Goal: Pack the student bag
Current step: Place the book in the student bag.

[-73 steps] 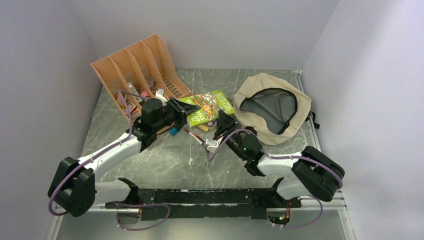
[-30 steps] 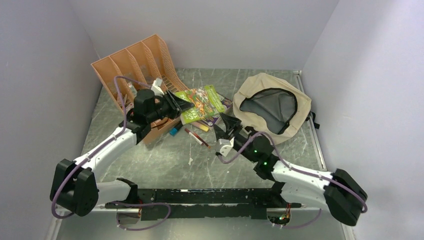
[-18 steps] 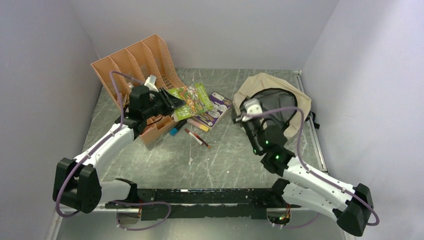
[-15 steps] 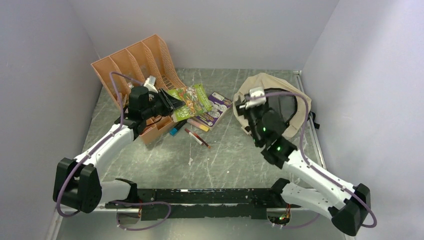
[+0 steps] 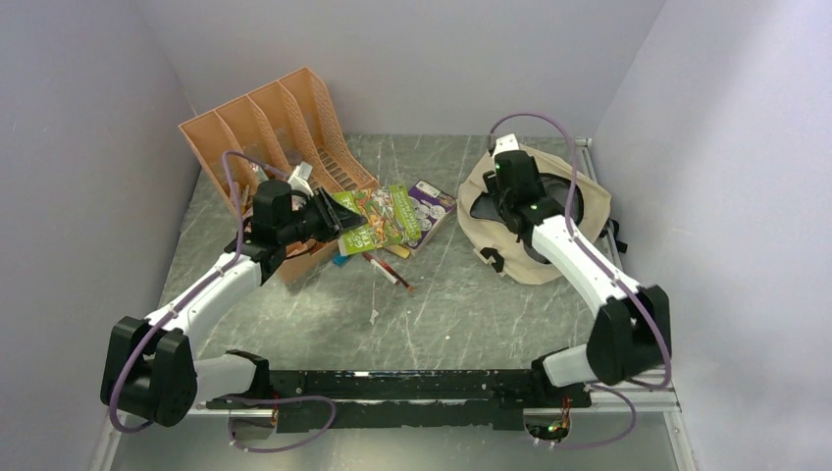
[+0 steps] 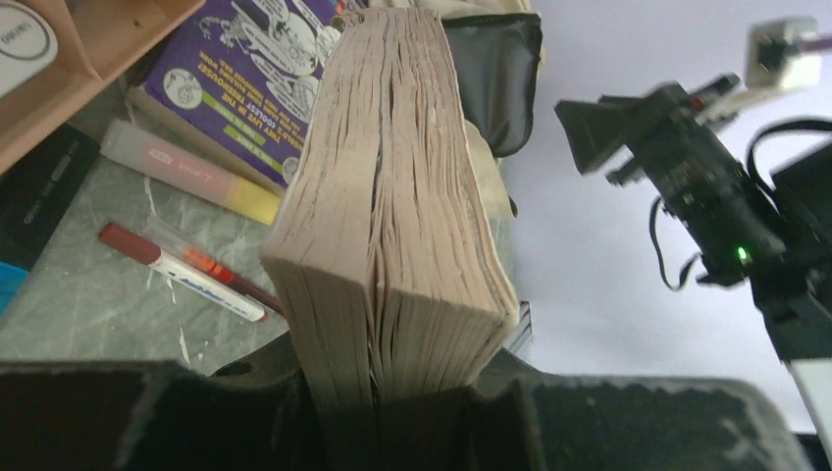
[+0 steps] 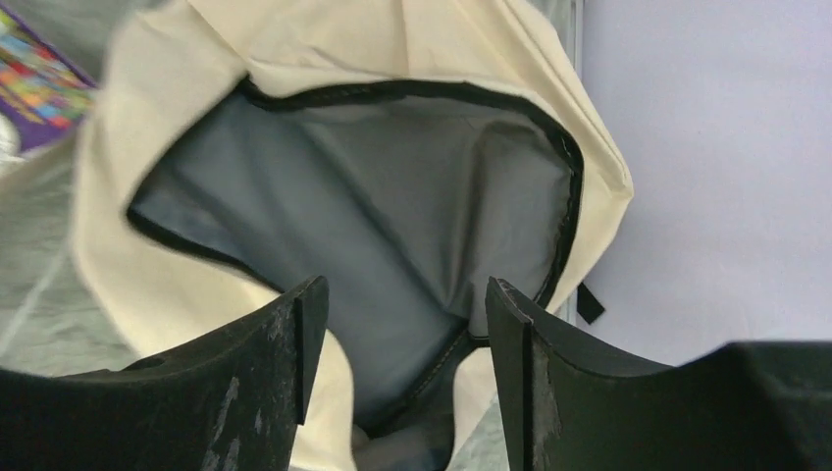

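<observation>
Since half a second ago the right hand point(image 5: 510, 203) has swung further back, and it hangs now over the mouth of the soft beige fabric student bag point(image 5: 587, 211), which lies at the far right of the grey marble desk point(image 5: 442, 314). Its fingers are apart and hold nothing; in the wrist view the right hand point(image 7: 404, 294) points down at the dark grey lining.

The left hand point(image 5: 329, 216) is clamped on one end of a thick paperback book with a green cover point(image 6: 392, 196), and the other end reaches toward the bag over a purple book point(image 6: 245, 69).

I think the risks are these: the heavy book, held only at one end, may sag or slide out. The bag mouth is soft and not held, so it may fold. The right arm, bent high over the opening, may stand in the way of the low, stretched left arm.
</observation>
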{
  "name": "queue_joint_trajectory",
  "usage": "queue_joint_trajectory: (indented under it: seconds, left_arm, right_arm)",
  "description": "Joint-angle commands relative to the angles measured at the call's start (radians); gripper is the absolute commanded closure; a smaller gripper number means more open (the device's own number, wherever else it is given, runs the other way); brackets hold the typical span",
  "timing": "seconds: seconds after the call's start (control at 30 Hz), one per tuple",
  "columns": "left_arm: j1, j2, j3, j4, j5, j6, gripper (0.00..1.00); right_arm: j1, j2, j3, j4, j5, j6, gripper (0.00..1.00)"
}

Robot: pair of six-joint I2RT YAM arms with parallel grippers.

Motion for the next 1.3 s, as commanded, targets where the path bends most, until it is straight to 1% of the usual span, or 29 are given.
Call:
queue_joint_trajectory:
  seconds: [0.0,0.1,0.2,0.3,0.53,0.63,0.83,1.0,1.1,1.17,1.27]
  left_arm:
    - [-0.011,-0.057,0.002,0.085,0.082,-0.003,0.95]
    - [-0.023,-0.066,0.015,0.054,0.074,0.018,0.95]
    - [-0.033,-0.065,0.023,0.059,0.083,0.018,0.95]
    - [-0.038,-0.064,0.024,0.067,0.086,0.014,0.95]
    - [-0.039,-0.071,0.001,0.081,0.083,0.001,0.95]
    - [-0.039,-0.073,-0.004,0.081,0.084,-0.002,0.95]
    - [-0.039,-0.073,0.005,0.071,0.086,0.001,0.95]
    - [-0.039,-0.072,0.011,0.059,0.083,0.005,0.95]
    - [-0.039,-0.070,0.007,0.064,0.086,-0.003,0.95]
    - [-0.039,-0.071,0.009,0.059,0.083,-0.002,0.95]
    - [-0.039,-0.073,0.015,0.047,0.078,0.003,0.95]
  right_arm:
    - [-0.075,0.107,0.073,-0.081,0.005,-0.032,0.38]
    - [-0.130,0.189,0.110,-0.097,-0.021,-0.063,0.38]
    - [-0.155,0.273,0.142,-0.132,-0.037,-0.116,0.33]
    - [-0.161,0.318,0.138,-0.116,-0.073,-0.164,0.28]
    - [-0.161,0.337,0.042,0.032,-0.138,-0.285,0.22]
    - [-0.161,0.367,0.019,0.098,-0.126,-0.326,0.21]
    - [-0.162,0.457,0.028,0.187,-0.097,-0.363,0.21]
    - [-0.164,0.523,0.012,0.332,-0.015,-0.432,0.24]
    - [-0.166,0.563,0.021,0.390,0.028,-0.462,0.27]
    - [-0.172,0.588,0.033,0.406,0.031,-0.461,0.32]
    - [-0.176,0.621,0.066,0.404,0.034,-0.448,0.47]
